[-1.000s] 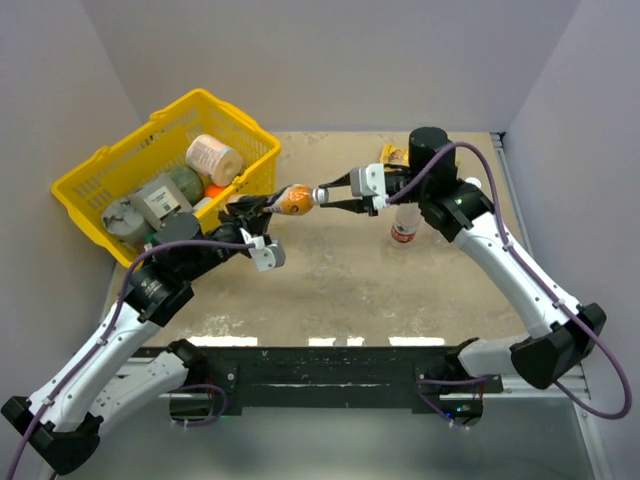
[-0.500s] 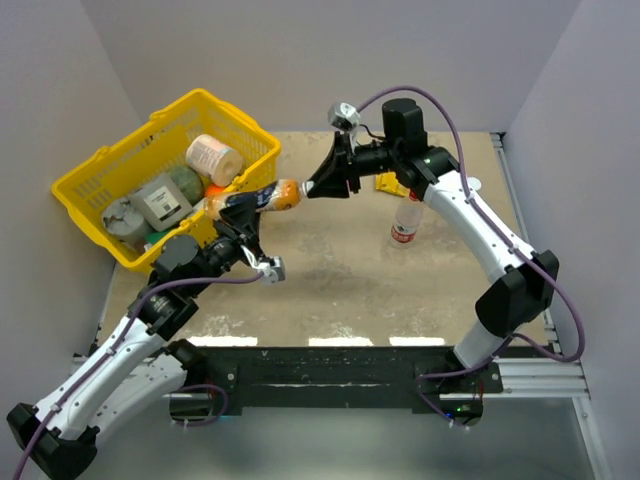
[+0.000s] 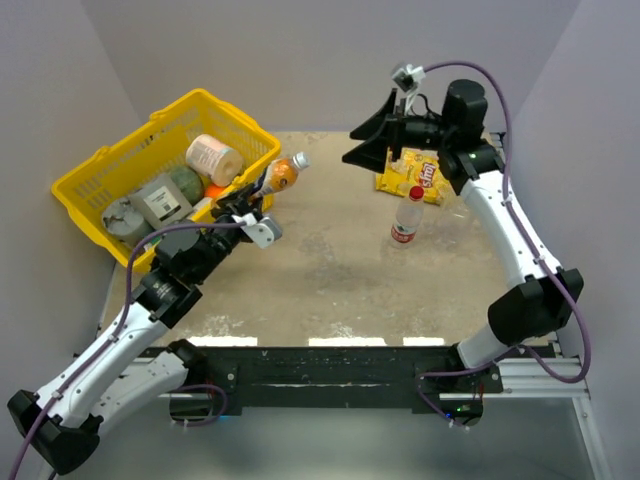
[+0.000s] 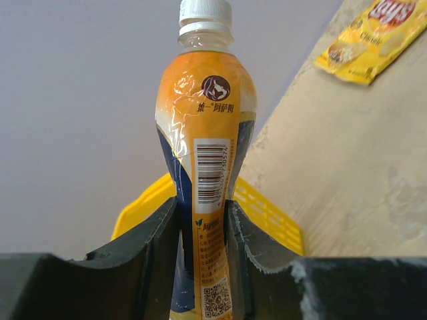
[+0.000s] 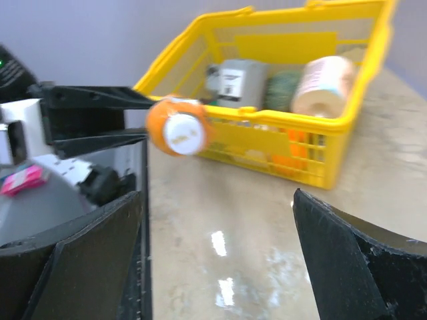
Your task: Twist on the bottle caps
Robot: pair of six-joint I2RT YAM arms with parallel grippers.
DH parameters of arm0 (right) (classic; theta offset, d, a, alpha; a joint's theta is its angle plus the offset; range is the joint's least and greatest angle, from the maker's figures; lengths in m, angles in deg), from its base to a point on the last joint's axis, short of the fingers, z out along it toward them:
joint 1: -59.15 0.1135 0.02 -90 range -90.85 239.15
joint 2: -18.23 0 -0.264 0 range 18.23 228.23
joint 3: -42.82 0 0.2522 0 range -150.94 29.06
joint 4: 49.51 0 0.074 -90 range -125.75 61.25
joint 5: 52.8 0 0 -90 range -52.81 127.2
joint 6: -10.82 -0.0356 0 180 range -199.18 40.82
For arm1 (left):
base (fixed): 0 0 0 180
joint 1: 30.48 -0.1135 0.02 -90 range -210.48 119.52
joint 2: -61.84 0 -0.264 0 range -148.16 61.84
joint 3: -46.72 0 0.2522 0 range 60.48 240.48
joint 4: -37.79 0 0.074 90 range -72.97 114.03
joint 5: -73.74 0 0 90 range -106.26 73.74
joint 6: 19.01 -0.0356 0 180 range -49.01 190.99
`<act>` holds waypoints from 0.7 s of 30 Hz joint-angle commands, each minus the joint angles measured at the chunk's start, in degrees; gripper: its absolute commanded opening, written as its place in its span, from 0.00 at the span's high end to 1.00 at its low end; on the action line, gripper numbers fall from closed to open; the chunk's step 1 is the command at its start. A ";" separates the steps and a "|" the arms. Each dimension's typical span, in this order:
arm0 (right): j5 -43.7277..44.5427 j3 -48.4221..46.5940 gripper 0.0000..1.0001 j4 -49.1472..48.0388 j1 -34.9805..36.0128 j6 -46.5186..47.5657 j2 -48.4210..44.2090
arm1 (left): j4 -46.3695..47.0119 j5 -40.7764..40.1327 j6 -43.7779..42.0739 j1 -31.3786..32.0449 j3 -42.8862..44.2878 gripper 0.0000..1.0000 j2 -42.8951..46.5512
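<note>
Just beside basket rim [image 3: 245, 122], held bottle [image 3: 282, 174]

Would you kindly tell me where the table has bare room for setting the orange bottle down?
The broad centre of the table, between the yellow basket and the red-capped bottle, is bare. It is crowded far right, around the snack bag.

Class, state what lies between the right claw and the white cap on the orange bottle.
Nothing. In the top view only bare table shows between the open right claw and the white cap on the orange bottle; they are apart.
</note>
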State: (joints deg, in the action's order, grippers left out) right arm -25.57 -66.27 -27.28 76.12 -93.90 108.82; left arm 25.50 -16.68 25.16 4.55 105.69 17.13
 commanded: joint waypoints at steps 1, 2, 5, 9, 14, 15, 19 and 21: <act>2.12 5.05 0.01 -11.24 -1.15 -5.91 -3.39 | 3.80 2.09 16.45 -0.13 3.04 1.00 -0.54; 2.55 8.89 0.01 -21.90 -0.98 -13.24 -4.36 | 5.02 2.36 16.73 -0.13 3.13 1.00 -0.99; 8.08 9.21 0.01 -22.56 0.68 -17.36 -2.97 | 9.14 2.62 17.96 -0.13 3.39 1.00 -3.01; 8.09 9.37 0.01 -30.07 1.66 -25.86 -0.94 | 11.00 2.62 20.42 0.04 4.53 1.00 -6.00; 10.46 7.61 0.01 -27.37 4.38 -23.95 -0.59 | 13.46 3.15 20.42 0.13 5.50 1.00 -7.58; 10.73 7.70 0.01 -27.45 4.73 -24.21 -0.50 | 13.81 3.15 20.25 0.13 5.59 1.00 -7.85; 12.31 7.44 0.01 -26.84 6.49 -23.60 0.38 | 14.96 3.94 19.63 0.48 5.68 1.00 -8.46; 13.10 7.53 0.01 -28.85 7.11 -24.39 0.64 | 14.87 4.29 19.46 0.66 5.77 1.00 -8.64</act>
State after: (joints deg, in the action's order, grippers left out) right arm -15.38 -57.04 -51.98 81.93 -116.40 109.01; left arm 35.42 -13.86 43.48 4.70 108.73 8.76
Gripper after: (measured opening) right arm 0.990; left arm 0.362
